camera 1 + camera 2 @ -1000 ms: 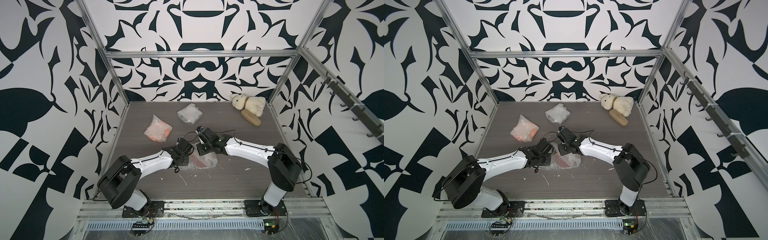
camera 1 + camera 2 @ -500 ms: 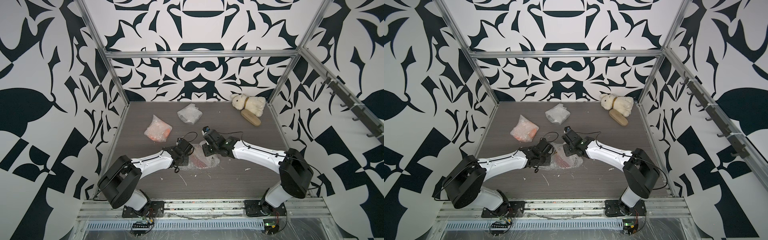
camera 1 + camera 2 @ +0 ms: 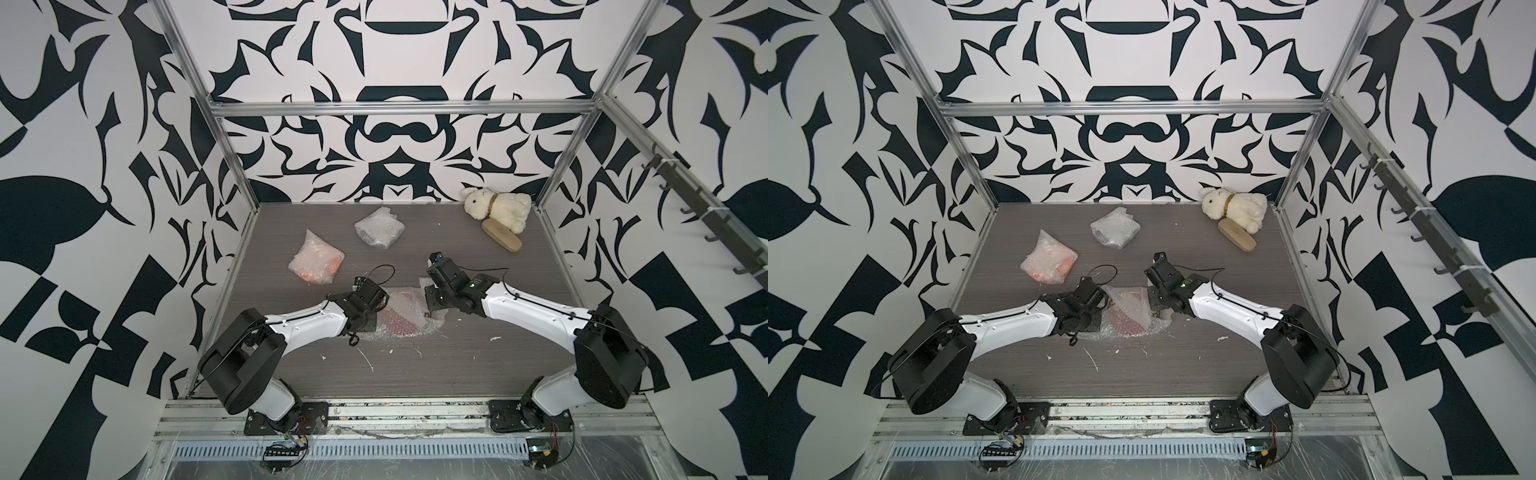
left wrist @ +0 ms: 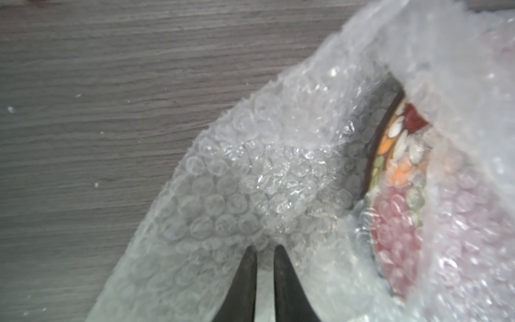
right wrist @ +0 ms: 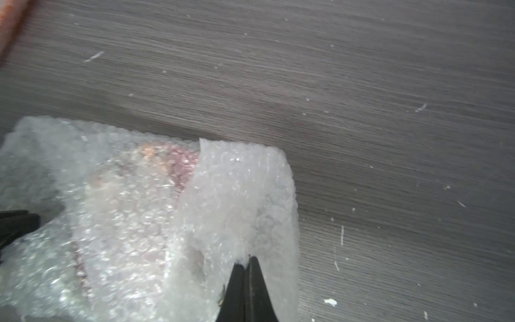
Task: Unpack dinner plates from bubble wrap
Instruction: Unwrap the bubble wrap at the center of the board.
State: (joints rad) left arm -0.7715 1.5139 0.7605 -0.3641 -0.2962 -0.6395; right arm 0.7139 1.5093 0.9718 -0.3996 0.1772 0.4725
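left and right jaws pinch opposite edges of bubble wrap (image 4: 250, 172) over plate (image 4: 401, 133)

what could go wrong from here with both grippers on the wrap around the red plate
1. The right gripper and left gripper pinch opposite sides of the bubble wrap; the thin film could tear or slip out.
2. The red plate lies partly covered inside; lifting the wrap might tip it out onto the table.

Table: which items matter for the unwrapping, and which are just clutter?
Job: red plate; wrap, pinched by left gripper and right gripper; orange bundle; grey bundle.
Lying about: rabbit; brush.
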